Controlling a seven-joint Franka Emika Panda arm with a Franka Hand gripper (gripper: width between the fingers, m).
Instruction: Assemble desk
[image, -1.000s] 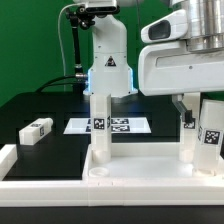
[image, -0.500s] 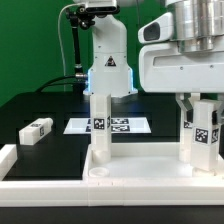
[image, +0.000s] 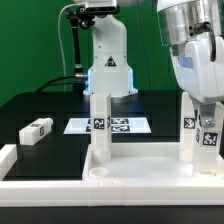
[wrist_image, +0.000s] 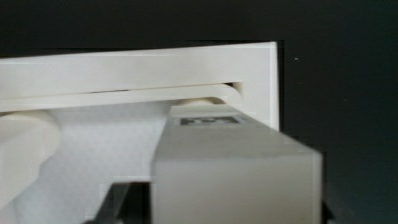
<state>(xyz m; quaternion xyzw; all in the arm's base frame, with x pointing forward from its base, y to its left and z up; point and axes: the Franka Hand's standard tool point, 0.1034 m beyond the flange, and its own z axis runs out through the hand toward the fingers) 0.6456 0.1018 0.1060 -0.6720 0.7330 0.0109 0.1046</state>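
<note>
The white desk tabletop (image: 130, 170) lies at the front with its raised rim up. One white leg (image: 100, 125) stands in its left socket. Another leg (image: 187, 140) stands at the exterior view's right. My gripper (image: 205, 110) is shut on a third tagged leg (image: 211, 145) and holds it upright just beside that right leg, low over the tabletop. In the wrist view the held leg (wrist_image: 231, 160) fills the middle between my dark fingers, its far end at the tabletop's corner (wrist_image: 214, 95). A fourth leg (image: 35, 130) lies loose on the black table at the left.
The marker board (image: 120, 126) lies flat behind the tabletop. A low white border rail (image: 12, 160) runs along the front left. The robot base (image: 108, 60) stands at the back.
The held leg has gone from tilted to upright. The wrist has turned and its bulky white body has swung to the right.
</note>
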